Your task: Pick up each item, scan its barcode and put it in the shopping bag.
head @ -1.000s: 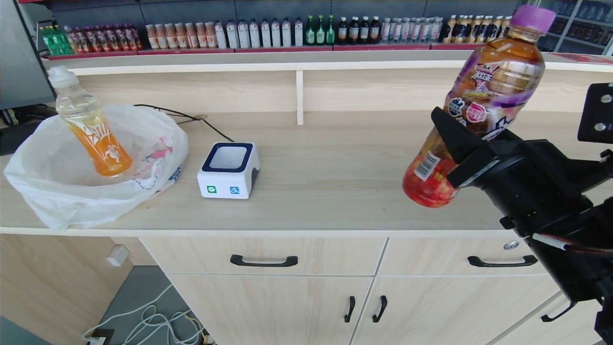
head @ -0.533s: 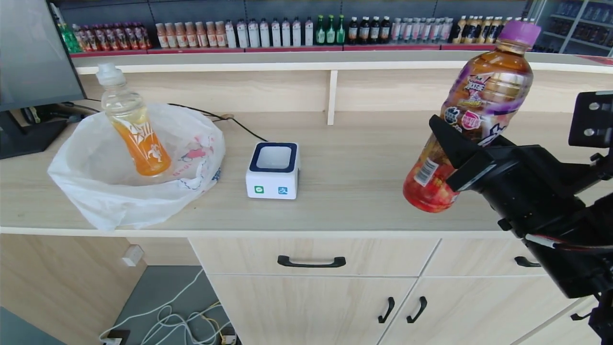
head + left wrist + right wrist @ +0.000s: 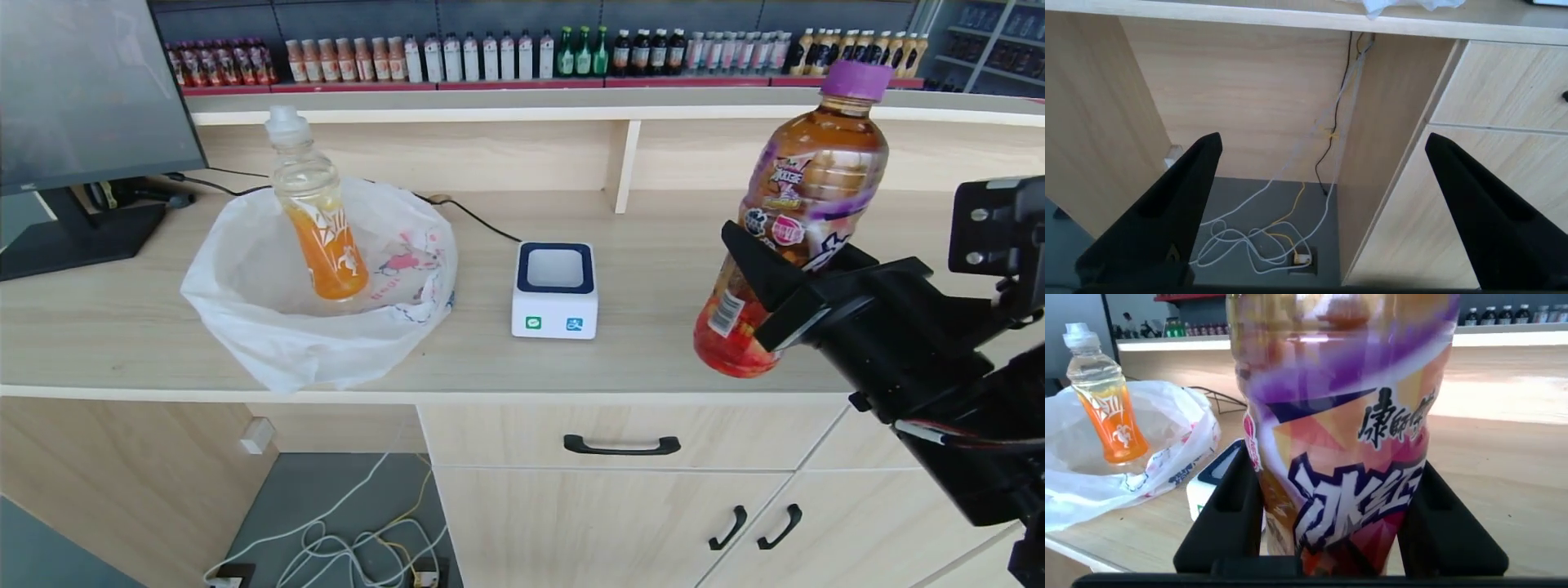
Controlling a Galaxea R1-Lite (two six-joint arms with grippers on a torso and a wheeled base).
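The right arm's fingers (image 3: 767, 265) clasp a purple-capped amber plastic tea bottle (image 3: 816, 180), tilted above the wooden worktop (image 3: 637, 359). It is best carried toward nine o'clock, with the barcode turned down over the white cube scanner (image 3: 555, 290). The left arm's fingers (image 3: 1176, 212) hang wide apart, empty.

A purple-capped amber tea bottle (image 3: 796, 220) tilts aloft on the right. An orange-drink bottle (image 3: 318, 220) leans inside the open white plastic shopping bag (image 3: 245, 302), with a white cube barcode scanner (image 3: 555, 298) just beside the bag.
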